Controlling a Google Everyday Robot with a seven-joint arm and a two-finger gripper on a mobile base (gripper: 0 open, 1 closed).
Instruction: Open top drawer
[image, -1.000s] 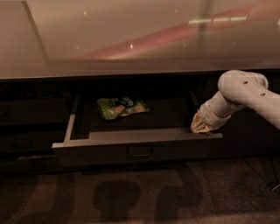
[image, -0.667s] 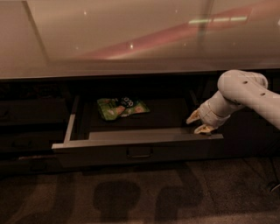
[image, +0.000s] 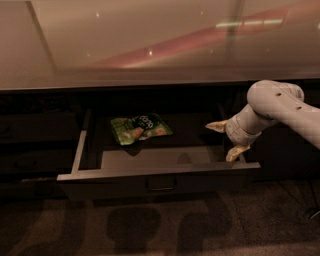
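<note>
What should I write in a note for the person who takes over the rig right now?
Gripper: open, holding nothing, over the right end of the top drawer, near its front edge.
Top drawer: pulled well out. A green snack bag lies inside, toward the back.
Done: the drawer is open.
Left: probably only to move the arm clear of the drawer.

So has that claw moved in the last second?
Yes. The gripper stayed over the top drawer's right front corner, and opened.
</note>
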